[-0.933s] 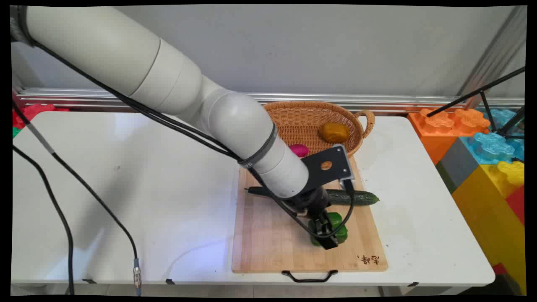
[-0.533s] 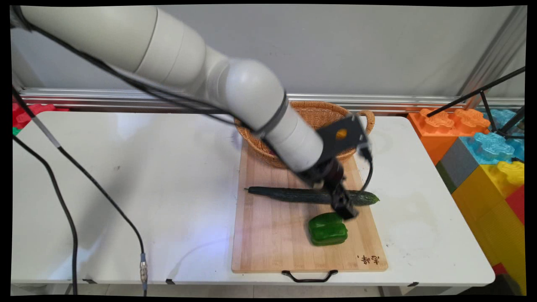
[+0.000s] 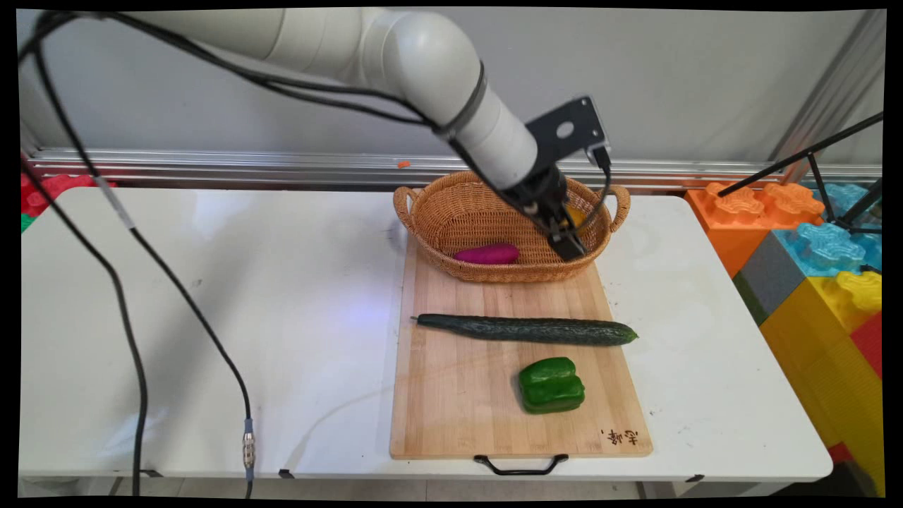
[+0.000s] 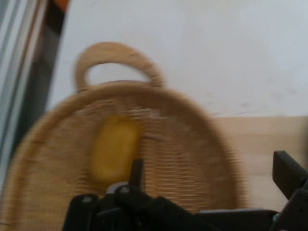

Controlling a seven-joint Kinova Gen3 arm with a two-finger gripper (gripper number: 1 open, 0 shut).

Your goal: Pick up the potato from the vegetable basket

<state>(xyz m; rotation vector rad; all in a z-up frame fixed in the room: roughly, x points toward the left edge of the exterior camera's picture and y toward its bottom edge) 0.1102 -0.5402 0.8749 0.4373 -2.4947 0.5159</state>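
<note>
Table (image 3: 211,296): we see a white top with the wooden cutting board (image 3: 458,395) lying on its right half, the board's black handle at the table's near edge.
Sweet potato (image 3: 487,253): a purple one lies inside the wicker basket (image 3: 437,219), on the basket's floor toward the near wall, left of the gripper.
Basket: it stands at the far end of the board, its near wall over the board's far edge, with a loop handle at each end. In the hand view (image 4: 192,144) its weave fills the lower left of the picture, one handle at the top.
Cucumber (image 3: 525,329): a long dark green one lies across the board, nearer to us than the basket and apart from it, its right tip at the board's right edge.
Green pepper (image 3: 551,384): it sits on the board just nearer to us than the cucumber, toward the board's right side, not touching the cucumber.
Gripper (image 3: 568,247): we see it hanging over the right part of the basket, tilted, tip near the basket's near right rim. In the hand view (image 4: 211,192) one finger (image 4: 137,173) stands far from the other, so we read the hand as spread wide and carrying nothing.
Yellow item (image 4: 114,148): an oval yellow thing lies in the basket, just beyond the gripper; in the main view (image 3: 575,214) only a sliver shows beside the hand.
Foam blocks (image 3: 811,247): orange, blue and yellow ones are stacked off the board's right, past the table's right edge.
</note>
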